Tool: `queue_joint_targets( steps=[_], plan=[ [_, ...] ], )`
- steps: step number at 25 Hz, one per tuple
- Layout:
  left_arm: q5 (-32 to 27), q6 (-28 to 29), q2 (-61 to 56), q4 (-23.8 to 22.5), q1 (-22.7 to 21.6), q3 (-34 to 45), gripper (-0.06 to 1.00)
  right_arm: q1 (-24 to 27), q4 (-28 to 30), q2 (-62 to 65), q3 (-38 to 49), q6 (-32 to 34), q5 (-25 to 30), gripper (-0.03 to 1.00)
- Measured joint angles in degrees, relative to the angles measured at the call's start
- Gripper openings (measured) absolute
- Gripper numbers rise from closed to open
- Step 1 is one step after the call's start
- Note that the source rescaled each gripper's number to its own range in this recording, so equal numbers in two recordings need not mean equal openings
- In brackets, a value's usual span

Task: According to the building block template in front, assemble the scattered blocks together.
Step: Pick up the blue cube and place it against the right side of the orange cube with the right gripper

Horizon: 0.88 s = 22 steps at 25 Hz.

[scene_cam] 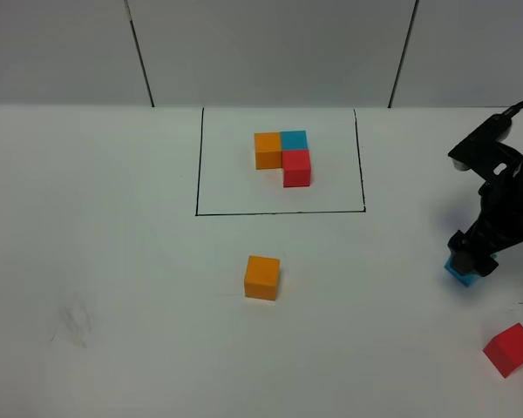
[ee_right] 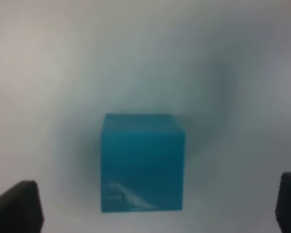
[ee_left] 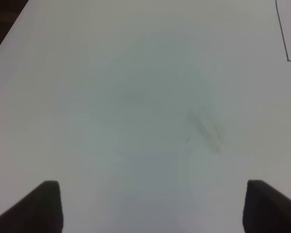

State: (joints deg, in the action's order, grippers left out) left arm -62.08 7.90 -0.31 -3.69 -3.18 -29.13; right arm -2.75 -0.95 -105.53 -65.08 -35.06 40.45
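Right fingers hung low at the right side of the counter, spread wide. The blue cube sat between them with a gap on each side, nothing pinched. It lay flat, one face square to the wrist camera, its sides parallel to the fingers. Nearer the camera, the red cube lay turned corner-on, close to the view's right border. The orange cube stood alone mid-counter, just in front of the frame, well apart from both, with open counter all round. Inside the frame sat the template: orange and blue running side by side across, red tucked in front of the blue. Left fingers were spread too, over bare counter with a faint smudge, the counter's edge off to one side.
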Motion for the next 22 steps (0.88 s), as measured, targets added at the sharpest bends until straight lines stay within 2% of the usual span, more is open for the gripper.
queue_joint_targets(
  steps=[7,15,18,22],
  plan=[
    [0.00,0.00,0.00,0.00,0.00,0.00,0.65,0.00,-0.97,-3.17,-0.05,-0.53,-2.05,0.96],
    [0.00,0.00,0.00,0.00,0.00,0.00,0.65,0.00,-1.60,-5.95,-0.05,-1.13,-2.84,0.88],
    [0.00,0.00,0.00,0.00,0.00,0.00,0.65,0.00,-1.79,-5.95,-0.05,-1.19,-2.84,0.77],
    [0.00,0.00,0.00,0.00,0.00,0.00,0.65,0.00,-3.00,-5.95,-0.05,-1.25,-2.58,0.49]
  ],
)
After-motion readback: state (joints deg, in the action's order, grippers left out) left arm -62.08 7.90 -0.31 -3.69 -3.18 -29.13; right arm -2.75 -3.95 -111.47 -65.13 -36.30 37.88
